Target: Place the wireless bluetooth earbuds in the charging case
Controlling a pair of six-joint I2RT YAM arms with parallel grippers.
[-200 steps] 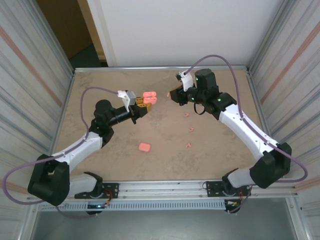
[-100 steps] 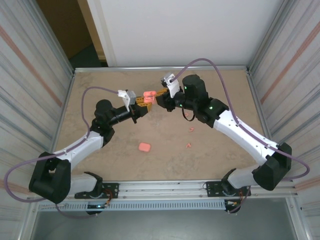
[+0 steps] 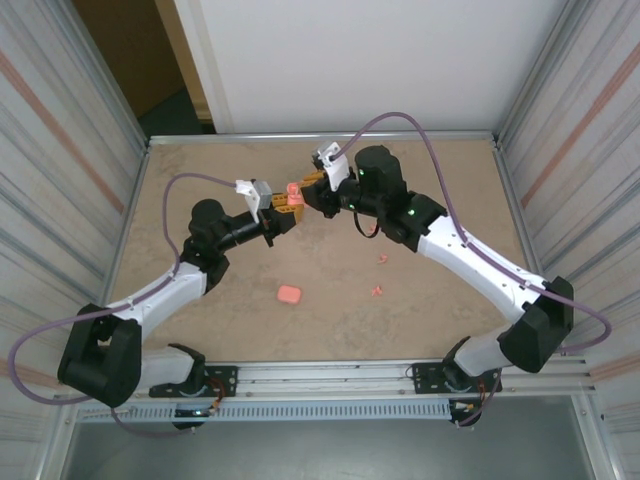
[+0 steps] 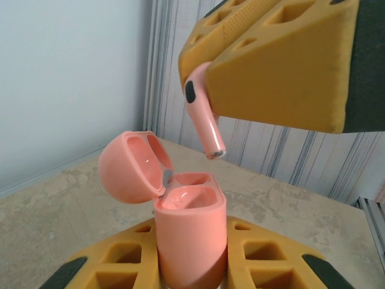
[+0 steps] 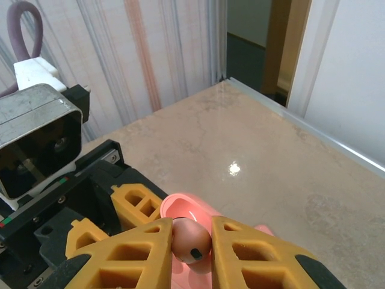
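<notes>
Top view, upper centre: left gripper [image 3: 284,211] clamps open charging case [image 4: 191,238]; right gripper [image 3: 313,187] pinches earbud [image 4: 204,123] just above it, apart. Risk: tilted stem catches socket rim, slips free, falls.

Top camera looks down; close wrist cameras share the case [image 4: 191,235].

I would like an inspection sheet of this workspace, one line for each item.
Surface: beige marbled table.
Job's things: open pink case held upright; earbud hanging stem-down above its sockets, not touching; three loose earbuds on the table.
Clutter: spare closed pink case.
Grippers: left gripper shut on the open pink case; right gripper shut on the earbud.
Cables: purple cable looping over each arm.
Surroundings: ribbed metal side walls, white back wall.
</notes>
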